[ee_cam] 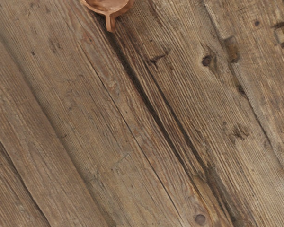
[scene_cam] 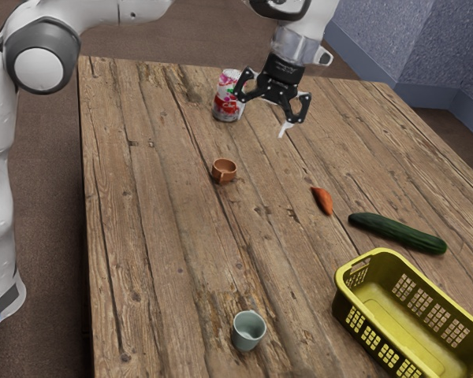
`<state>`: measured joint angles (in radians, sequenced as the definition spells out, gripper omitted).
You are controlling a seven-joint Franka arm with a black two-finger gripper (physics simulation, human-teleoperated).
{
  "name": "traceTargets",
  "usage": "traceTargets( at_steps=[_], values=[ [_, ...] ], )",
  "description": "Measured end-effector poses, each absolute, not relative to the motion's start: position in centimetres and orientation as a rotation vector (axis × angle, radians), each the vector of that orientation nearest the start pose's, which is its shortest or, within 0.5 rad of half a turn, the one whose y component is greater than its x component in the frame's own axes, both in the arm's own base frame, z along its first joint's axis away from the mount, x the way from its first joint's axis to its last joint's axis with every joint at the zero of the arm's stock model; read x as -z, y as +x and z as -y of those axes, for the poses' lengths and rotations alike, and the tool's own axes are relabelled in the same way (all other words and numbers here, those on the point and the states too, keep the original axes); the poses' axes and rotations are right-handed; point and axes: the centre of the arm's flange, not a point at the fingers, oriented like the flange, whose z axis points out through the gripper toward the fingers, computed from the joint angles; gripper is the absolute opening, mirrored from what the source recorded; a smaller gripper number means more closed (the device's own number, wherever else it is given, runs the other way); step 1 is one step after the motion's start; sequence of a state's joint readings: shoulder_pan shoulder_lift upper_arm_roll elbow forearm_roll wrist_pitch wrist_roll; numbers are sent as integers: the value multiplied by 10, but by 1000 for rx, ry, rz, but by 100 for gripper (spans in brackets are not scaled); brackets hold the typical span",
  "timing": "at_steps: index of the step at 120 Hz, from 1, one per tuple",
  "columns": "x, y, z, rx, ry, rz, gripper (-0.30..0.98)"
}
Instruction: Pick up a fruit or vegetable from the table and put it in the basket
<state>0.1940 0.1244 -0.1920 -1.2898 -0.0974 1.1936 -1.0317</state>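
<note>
High over the far part of the table, the black gripper (scene_cam: 270, 109) is open, its two fingers spread wide with no fruit or vegetable between them. An orange carrot-like piece (scene_cam: 323, 200) lies on the wood, well away from the hand. Beside it is a long dark green cucumber (scene_cam: 397, 233). The yellow basket (scene_cam: 380, 341) stands at the exterior view's lower right, close to the cucumber; the part of its inside that shows holds nothing.
On the wooden table (scene_cam: 165, 260) stand a red-and-white can (scene_cam: 227, 96) near the gripper, a small brown cup (scene_cam: 224, 170) and a pale green mug (scene_cam: 248, 331). In the wrist view, the brown cup (ee_cam: 110, 4) is at the edge over bare planks (ee_cam: 132, 132).
</note>
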Motion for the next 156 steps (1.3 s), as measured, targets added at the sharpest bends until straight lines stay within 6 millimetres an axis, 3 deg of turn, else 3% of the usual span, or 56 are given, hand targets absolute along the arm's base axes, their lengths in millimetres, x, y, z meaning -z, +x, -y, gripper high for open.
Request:
traceTargets(
  at_steps=[10,24,34,47,60,75,86,93,115,136,156],
  values=[
    [-663,559,15,-253,-2618,1724,69],
    [-677,561,25,-133,-2471,1996,69],
    [-692,557,44,-74,-2397,2130,69],
    [-682,567,56,-119,-2301,2267,69],
    [-645,603,33,-226,-2160,2432,69],
    [-610,664,5,-288,-2077,2601,69],
    [-584,688,6,-314,-2042,2668,69],
    [-565,700,-12,-323,-1995,2726,69],
    [-527,724,-56,-364,-1923,2862,66],
    [-522,730,-65,-332,-1926,2913,49],
    [-514,729,-80,-325,-1898,2938,44]
  ],
)
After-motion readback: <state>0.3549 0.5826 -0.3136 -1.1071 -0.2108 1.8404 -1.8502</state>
